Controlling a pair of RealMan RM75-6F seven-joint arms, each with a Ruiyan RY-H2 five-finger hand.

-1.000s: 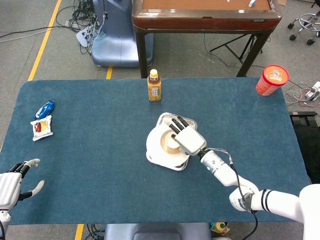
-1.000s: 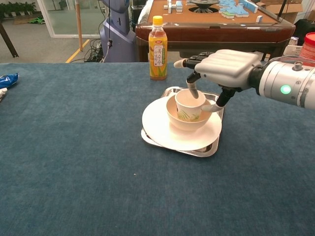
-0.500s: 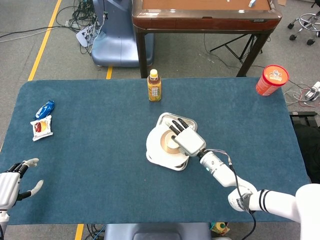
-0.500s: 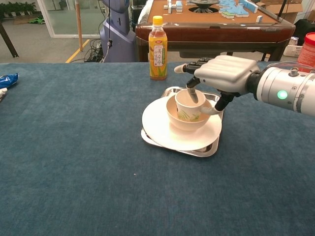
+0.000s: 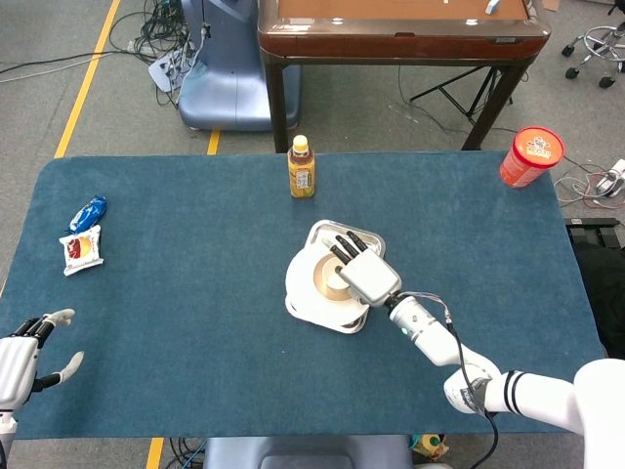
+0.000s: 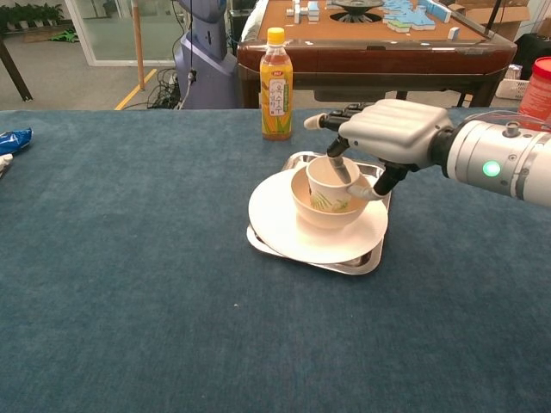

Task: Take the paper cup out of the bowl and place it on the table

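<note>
The white paper cup [image 6: 325, 184] stands upright inside the cream bowl [image 6: 306, 212], which sits on a white plate [image 6: 271, 219] in a metal tray [image 6: 365, 262]. My right hand [image 6: 394, 129] hovers over the cup's right side. One of its fingers [image 6: 341, 169] dips inside the cup, and the thumb lies against the outer wall. Whether they squeeze the wall is unclear. From the head view, the right hand [image 5: 367, 275] covers much of the cup [image 5: 329, 280] and bowl. My left hand [image 5: 27, 358] hovers over the table's near left corner, fingers apart, holding nothing.
An orange drink bottle [image 6: 275, 84] stands just behind the tray. A red tub [image 5: 530, 156] sits at the far right corner. Two snack packets [image 5: 82, 248] lie at the far left. Bare blue cloth [image 6: 155, 284] lies to the left of and in front of the tray.
My right hand has sunk slightly and shifted a little left, putting its finger deeper into the cup. The cup, the bowl and the left hand have not moved.
</note>
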